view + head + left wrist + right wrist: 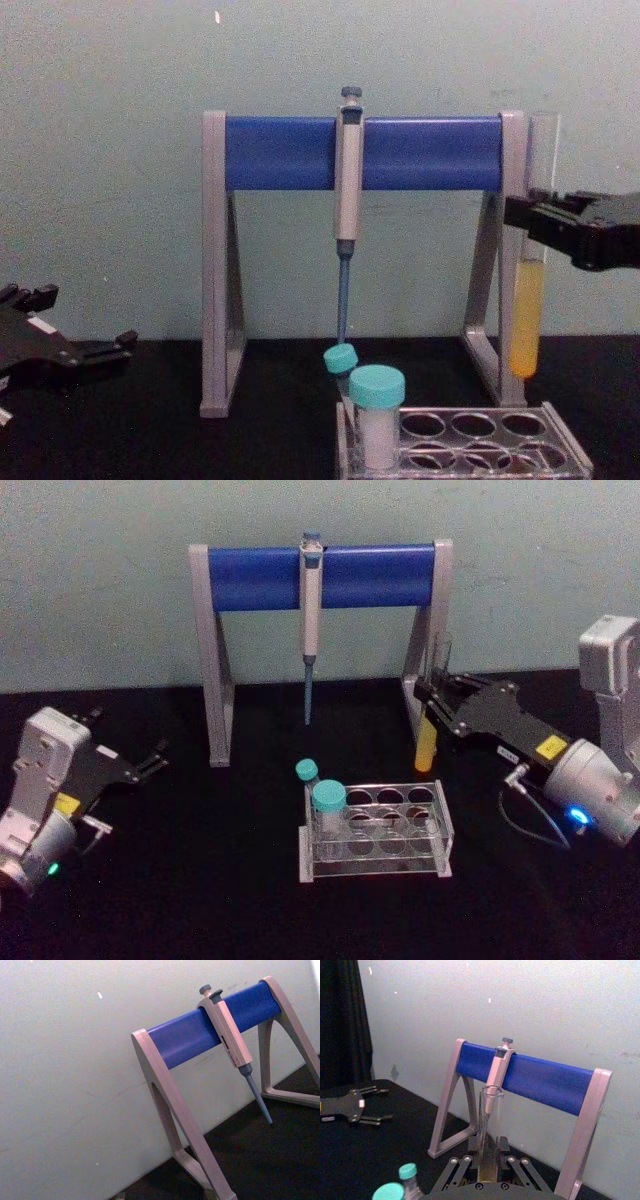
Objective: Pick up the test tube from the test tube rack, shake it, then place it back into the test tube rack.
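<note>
Chest view shows me the right gripper [530,228] clamped tight on the upper part of the tall clear glass test tube with yellow-orange liquid in its lower part [527,320]. The tube is held upright in the air, lifted out of the low clear plastic rack with round holes [304,852], just in front of the right leg of the grey stand with the blue crossbar [280,152]. My left gripper [128,738] rests low at the table's left, well apart, fingers spread and holding nothing.
</note>
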